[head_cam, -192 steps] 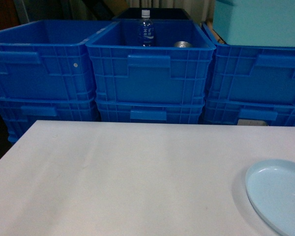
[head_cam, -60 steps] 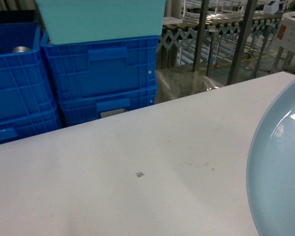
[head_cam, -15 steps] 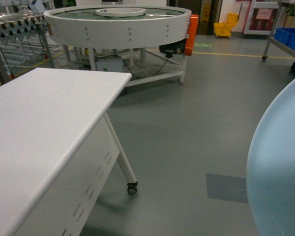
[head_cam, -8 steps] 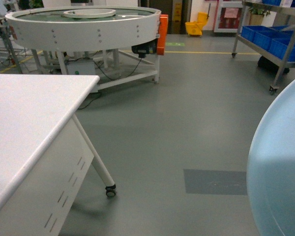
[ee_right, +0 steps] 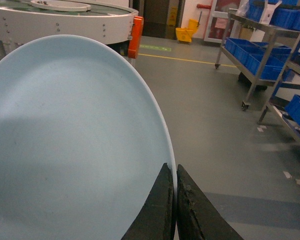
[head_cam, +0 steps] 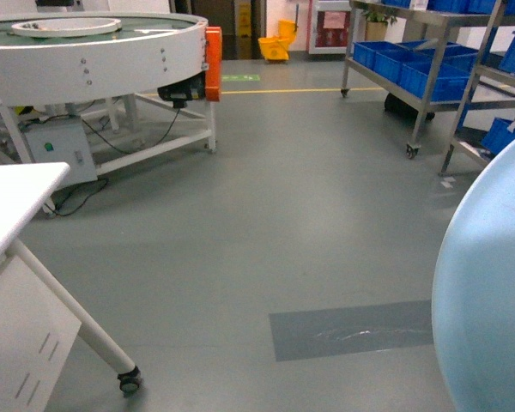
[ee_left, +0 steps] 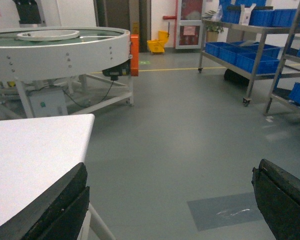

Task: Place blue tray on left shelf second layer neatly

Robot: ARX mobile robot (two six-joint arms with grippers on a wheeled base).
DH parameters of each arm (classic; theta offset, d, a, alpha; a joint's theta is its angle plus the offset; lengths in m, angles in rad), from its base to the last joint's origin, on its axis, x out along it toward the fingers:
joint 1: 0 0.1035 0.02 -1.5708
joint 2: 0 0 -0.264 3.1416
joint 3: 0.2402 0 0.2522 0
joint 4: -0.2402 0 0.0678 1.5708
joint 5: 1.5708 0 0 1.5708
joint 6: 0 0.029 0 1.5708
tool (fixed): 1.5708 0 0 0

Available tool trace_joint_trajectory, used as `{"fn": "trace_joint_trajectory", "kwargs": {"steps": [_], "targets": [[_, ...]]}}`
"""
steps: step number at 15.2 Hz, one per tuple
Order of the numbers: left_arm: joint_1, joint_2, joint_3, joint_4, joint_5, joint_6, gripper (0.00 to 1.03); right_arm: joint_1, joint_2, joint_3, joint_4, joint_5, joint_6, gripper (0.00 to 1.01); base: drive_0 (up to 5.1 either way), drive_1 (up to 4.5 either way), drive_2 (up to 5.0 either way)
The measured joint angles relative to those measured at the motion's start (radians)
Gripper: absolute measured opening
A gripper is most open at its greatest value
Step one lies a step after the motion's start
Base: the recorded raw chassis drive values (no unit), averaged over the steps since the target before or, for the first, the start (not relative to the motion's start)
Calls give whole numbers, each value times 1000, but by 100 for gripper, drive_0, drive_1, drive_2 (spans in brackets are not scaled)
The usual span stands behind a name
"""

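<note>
Head camera looks forward and down across the floor [head_cam: 309,232]. Both wrist cameras face the same way, the right one very close behind the blue tray [ee_right: 75,145]. All three share the shelf [head_cam: 421,69].

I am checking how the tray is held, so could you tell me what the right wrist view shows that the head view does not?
Only the right wrist view shows the right gripper pinching the blue tray by its rim. Only the head view shows the white table with its castor. Both show the tray, the round white conveyor, the yellow mop bucket and the blue bins on the metal shelving.
</note>
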Motion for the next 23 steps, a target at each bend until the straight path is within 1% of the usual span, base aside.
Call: {"fn": "trace_joint_trajectory", "kwargs": {"steps": [23], "targets": [[0,0,0,0,-1,0,98,0,0,0,2,-2,0,2,-3,413,-418]]}}
